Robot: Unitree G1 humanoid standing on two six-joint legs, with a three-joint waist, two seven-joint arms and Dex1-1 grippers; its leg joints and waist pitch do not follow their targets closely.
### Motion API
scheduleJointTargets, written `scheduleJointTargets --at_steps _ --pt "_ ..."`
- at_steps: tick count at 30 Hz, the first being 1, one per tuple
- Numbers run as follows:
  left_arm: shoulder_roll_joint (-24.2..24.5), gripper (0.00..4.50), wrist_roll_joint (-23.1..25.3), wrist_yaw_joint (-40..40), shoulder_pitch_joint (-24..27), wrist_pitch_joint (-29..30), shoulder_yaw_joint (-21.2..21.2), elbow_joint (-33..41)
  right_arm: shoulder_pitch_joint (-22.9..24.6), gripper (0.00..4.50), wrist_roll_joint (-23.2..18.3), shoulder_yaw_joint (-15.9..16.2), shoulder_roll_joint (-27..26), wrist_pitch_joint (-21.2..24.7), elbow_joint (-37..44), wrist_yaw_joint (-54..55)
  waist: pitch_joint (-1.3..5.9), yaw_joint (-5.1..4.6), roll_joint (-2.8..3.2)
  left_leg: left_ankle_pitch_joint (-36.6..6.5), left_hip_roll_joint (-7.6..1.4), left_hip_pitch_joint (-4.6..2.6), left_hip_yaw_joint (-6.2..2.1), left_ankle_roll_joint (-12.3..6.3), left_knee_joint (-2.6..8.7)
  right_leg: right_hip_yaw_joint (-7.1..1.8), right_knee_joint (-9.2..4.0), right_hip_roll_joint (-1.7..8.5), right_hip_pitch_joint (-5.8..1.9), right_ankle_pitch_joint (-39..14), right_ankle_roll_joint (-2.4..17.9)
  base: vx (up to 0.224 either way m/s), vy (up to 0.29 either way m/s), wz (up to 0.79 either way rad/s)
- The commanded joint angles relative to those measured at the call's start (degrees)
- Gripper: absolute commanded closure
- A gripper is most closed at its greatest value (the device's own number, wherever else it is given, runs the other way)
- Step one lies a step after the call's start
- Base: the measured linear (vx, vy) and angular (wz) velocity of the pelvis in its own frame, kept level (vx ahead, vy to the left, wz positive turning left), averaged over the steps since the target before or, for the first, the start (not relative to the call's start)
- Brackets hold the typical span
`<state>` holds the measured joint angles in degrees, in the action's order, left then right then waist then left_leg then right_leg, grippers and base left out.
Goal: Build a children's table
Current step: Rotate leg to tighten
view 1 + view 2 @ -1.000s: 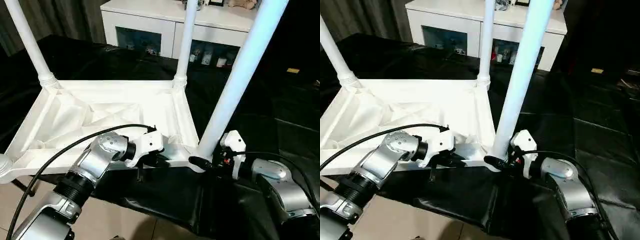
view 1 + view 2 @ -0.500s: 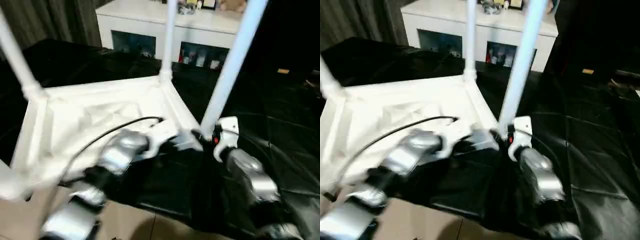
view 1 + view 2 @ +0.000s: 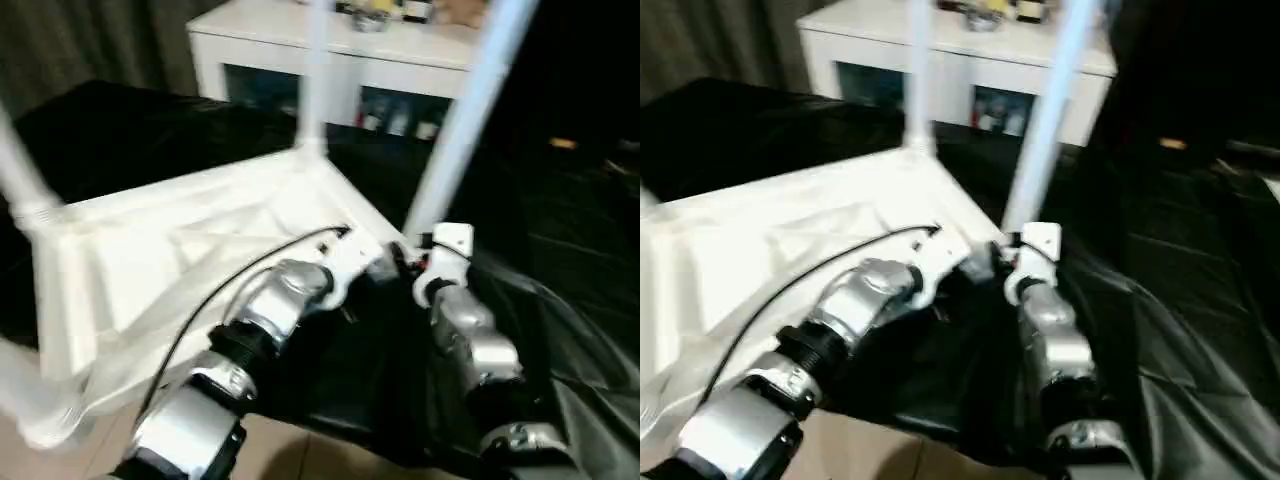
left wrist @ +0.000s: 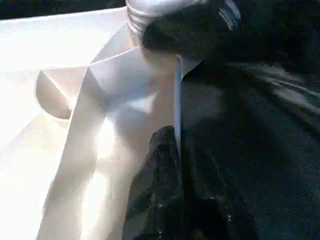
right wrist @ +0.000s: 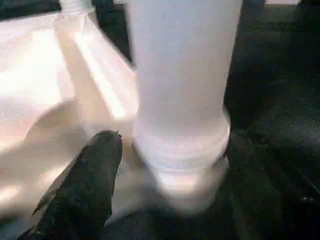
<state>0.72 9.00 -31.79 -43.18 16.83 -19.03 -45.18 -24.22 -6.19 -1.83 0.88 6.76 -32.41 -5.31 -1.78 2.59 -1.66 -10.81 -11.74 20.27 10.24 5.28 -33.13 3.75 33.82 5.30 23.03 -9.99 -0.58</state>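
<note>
I see my left gripper (image 4: 175,165) pinched on the upturned children's table (image 3: 180,250) rim. My right gripper (image 5: 150,165) straddles the corner leg (image 5: 182,75) base, grip uncertain; black sheet (image 3: 560,290) lies open beyond.

Both silver forearms reach forward and converge, left pincer (image 3: 378,268) beside right pincer (image 3: 405,258).

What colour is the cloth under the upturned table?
Black and glossy; the cloth shows best in the left eye view, beside the white table.
</note>
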Motion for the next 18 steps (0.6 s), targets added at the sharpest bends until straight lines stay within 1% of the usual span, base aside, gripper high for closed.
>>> scheduleJointTargets --at_steps 1,2,3,4,5,6,7,8,9,10,11,12,13,14,15,16,17,18 --pt "-0.5 4.50 -0.2 0.4 1.3 -1.9 -0.4 -0.4 -0.4 0.62 0.1 2.2 -0.4 -0.3 2.0 -2.3 2.75 0.38 -0.68 -14.9 -0.78 0.56 -0.42 -2.17 4.37 -1.91 -4.79 2.51 -2.38 -19.7 6.9 0.000 0.000 0.00" --pt "0.7 4.50 -0.2 -0.7 1.8 -1.9 -0.5 0.7 0.5 0.42 0.0 2.5 1.0 -0.8 4.0 -3.7 2.75 0.47 -0.70 -13.8 -0.78 0.67 -0.33 -2.61 4.33 -1.93 -4.53 2.44 -2.55 -17.7 7.6 0.000 0.000 0.00" --pt "3.5 4.50 0.0 -4.3 3.0 -3.2 -1.1 3.1 2.2 0.29 0.2 2.5 4.6 -2.3 7.1 -7.1 2.76 0.47 -0.65 -13.3 -0.75 0.63 -0.28 -2.77 4.26 -1.96 -4.48 2.44 -2.52 -16.9 8.0 0.000 0.000 0.00" --pt "3.5 4.50 0.0 -4.3 3.0 -3.2 -1.1 3.1 2.2 0.22 0.2 2.5 4.6 -2.3 7.1 -7.1 2.79 0.75 -0.59 -12.8 -0.93 0.57 -0.31 -3.07 4.26 -1.95 -4.44 2.57 -2.70 -15.8 8.3 0.000 0.000 0.00" --pt "4.9 4.50 0.1 -6.1 3.6 -4.2 -1.5 4.2 2.9 0.22 0.5 2.7 6.6 -3.0 8.1 -9.1 2.84 0.79 -0.41 -10.9 -0.89 0.63 -0.17 -3.94 4.03 -2.01 -3.97 2.48 -2.77 -12.3 9.5 0.000 0.000 0.00" --pt "6.4 4.50 0.1 -8.4 4.3 -4.7 -1.8 5.4 3.6 0.22 1.2 3.0 9.2 -4.0 8.6 -11.6 2.79 0.75 -0.38 -10.8 -0.88 0.63 -0.07 -4.18 3.96 -2.06 -4.02 2.48 -2.72 -12.0 9.9 0.000 0.000 0.00" --pt "6.4 4.50 0.1 -8.4 4.3 -4.7 -1.8 5.4 3.6 0.22 1.2 3.0 9.2 -4.0 8.6 -11.6 2.82 0.90 -0.52 -10.3 -0.85 0.65 0.05 -4.50 3.80 -2.07 -3.90 2.44 -2.86 -11.5 10.3 0.000 0.000 0.00" --pt "8.0 4.50 0.1 -10.9 5.1 -6.0 -2.4 6.6 4.2 0.22 0.9 3.1 11.5 -4.4 9.1 -15.1 2.85 1.10 -0.36 -9.9 -0.86 0.50 0.07 -4.89 3.75 -2.07 -3.79 2.43 -2.84 -10.7 10.9 0.000 0.000 0.00" --pt "8.0 4.50 0.1 -10.9 5.1 -6.0 -2.4 6.6 4.2 0.22 0.9 3.1 11.5 -4.4 9.1 -15.1 2.79 1.05 -0.37 -9.5 -0.89 0.65 0.10 -4.99 3.75 -2.12 -3.73 2.41 -2.89 -10.3 11.1 0.000 0.000 0.00" --pt "9.9 4.50 -0.6 -15.3 6.2 -7.4 -3.3 8.3 5.3 0.22 -0.3 3.4 13.7 -4.5 10.3 -20.4 2.78 1.10 -0.30 -9.2 -0.90 0.61 0.12 -4.95 3.77 -2.12 -3.70 2.40 -2.85 -10.0 11.3 0.000 0.000 0.00" --pt "9.9 4.50 -0.6 -15.3 6.2 -7.4 -3.3 8.3 5.3 0.22 -0.3 3.4 13.7 -4.5 10.3 -20.4 2.77 1.12 -0.28 -9.3 -1.08 0.62 0.10 -5.29 3.74 -2.17 -3.54 2.44 -2.93 -9.0 11.9 0.000 0.000 0.00" --pt "10.0 4.50 -0.7 -15.7 6.3 -7.6 -3.4 8.5 5.4 0.22 -0.5 3.5 13.9 -4.4 10.4 -21.0 2.78 1.09 -0.23 -9.4 -1.07 0.53 0.13 -5.27 3.74 -2.16 -3.45 2.38 -2.86 -8.6 12.3 0.000 0.000 0.00" --pt "13.7 4.50 -2.8 -24.6 8.6 -8.9 -5.3 12.8 7.9 0.22 -2.3 5.6 18.2 -5.5 12.6 -31.5 2.83 1.15 0.03 -10.0 -1.09 0.38 0.06 -5.45 3.78 -2.05 -3.45 2.31 -2.96 -8.3 12.9 0.000 0.000 0.00" --pt "13.7 4.50 -2.8 -24.6 8.6 -8.9 -5.3 12.8 7.9 0.22 -2.3 5.6 18.2 -5.5 12.6 -31.5 2.75 1.28 -0.02 -10.0 -1.48 0.51 0.03 -5.73 3.80 -2.23 -3.20 2.48 -3.05 -7.0 13.3 0.000 0.000 0.00" --pt "15.5 4.50 -4.3 -29.2 9.8 -8.4 -6.3 15.7 9.2 0.22 -3.0 7.1 20.4 -6.0 13.5 -36.6 2.70 1.24 -0.03 -9.8 -1.37 0.47 0.11 -5.77 3.77 -2.26 -3.17 2.41 -2.92 -6.4 13.7 0.000 0.000 0.00" --pt "16.4 4.50 -5.4 -31.7 10.5 -7.3 -6.7 17.5 9.8 0.22 -3.1 8.0 21.6 -6.6 13.7 -38.8 2.86 1.34 0.07 -10.1 -1.44 0.21 0.07 -5.88 3.74 -2.18 -3.04 2.41 -2.96 -6.0 14.2 0.000 0.000 0.00" --pt "16.8 4.50 -5.8 -32.7 10.7 -6.8 -6.9 18.3 10.0 0.22 -3.1 8.4 22.0 -6.8 13.8 -39.7 2.64 1.46 0.09 -10.7 -1.50 0.34 0.18 -6.10 3.79 -2.25 -3.03 2.52 -2.93 -6.6 15.0 0.000 0.000 0.00" --pt "17.9 4.50 -6.9 -35.3 11.4 -4.9 -7.5 20.6 10.5 0.22 -3.2 9.2 23.0 -7.2 13.9 -41.7 2.55 1.47 0.02 -11.2 -1.57 0.20 0.29 -5.98 3.86 -2.27 -3.19 2.44 -2.73 -7.4 14.8 0.000 0.000 0.00"
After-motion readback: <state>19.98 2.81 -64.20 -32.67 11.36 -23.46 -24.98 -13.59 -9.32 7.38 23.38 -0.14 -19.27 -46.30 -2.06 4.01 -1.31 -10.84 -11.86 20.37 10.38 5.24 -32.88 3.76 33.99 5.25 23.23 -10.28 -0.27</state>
